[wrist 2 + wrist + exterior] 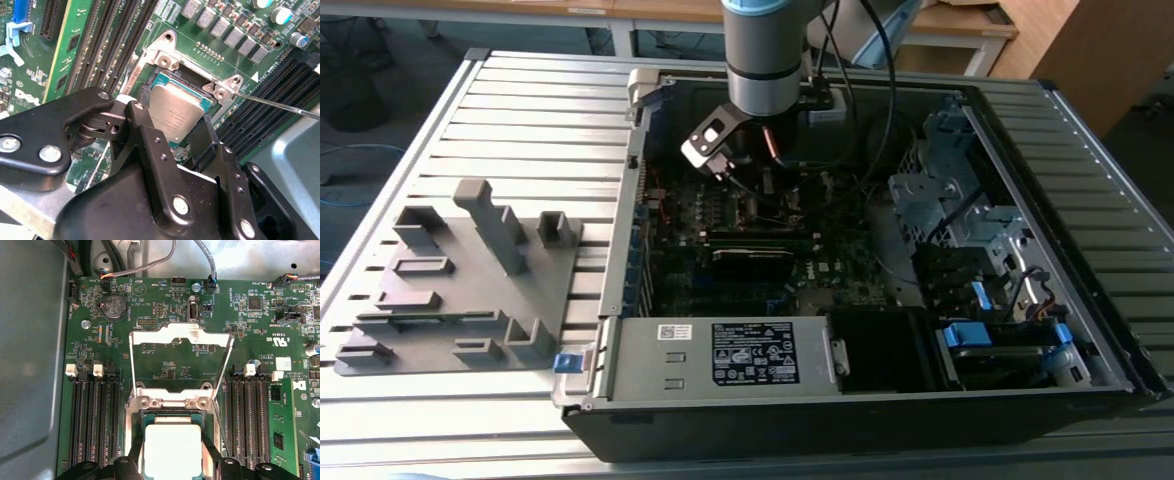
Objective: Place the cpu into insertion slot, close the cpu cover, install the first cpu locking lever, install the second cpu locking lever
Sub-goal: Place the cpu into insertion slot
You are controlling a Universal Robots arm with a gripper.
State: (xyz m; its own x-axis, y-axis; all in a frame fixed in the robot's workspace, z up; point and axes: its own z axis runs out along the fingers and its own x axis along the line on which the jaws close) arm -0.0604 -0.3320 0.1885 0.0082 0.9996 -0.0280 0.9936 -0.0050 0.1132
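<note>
In both wrist views the cpu (pixel 175 112) (pixel 172 450), a flat square chip with a dull grey metal top, sits between my two black fingers. My gripper (pixel 172 127) (pixel 172 462) is part open around it. The chip is at the insertion slot (pixel 189 75) (pixel 170 414), slightly tilted; I cannot tell whether it is seated. The cpu cover (pixel 181 333), a thin silver frame, stands swung up and open behind the slot. A thin wire locking lever (pixel 280 106) (pixel 223 435) runs beside the slot, released. In the exterior view my gripper (pixel 767 185) reaches down into the open computer case (pixel 854 400).
Black memory slots (pixel 95 420) (pixel 247 415) flank the socket on both sides. Cables (pixel 210 270) hang at the board's far edge. A grey fixture plate (pixel 467 280) with upright blocks lies at the exterior view's left of the case. Drive cages (pixel 961 210) fill the case's right side.
</note>
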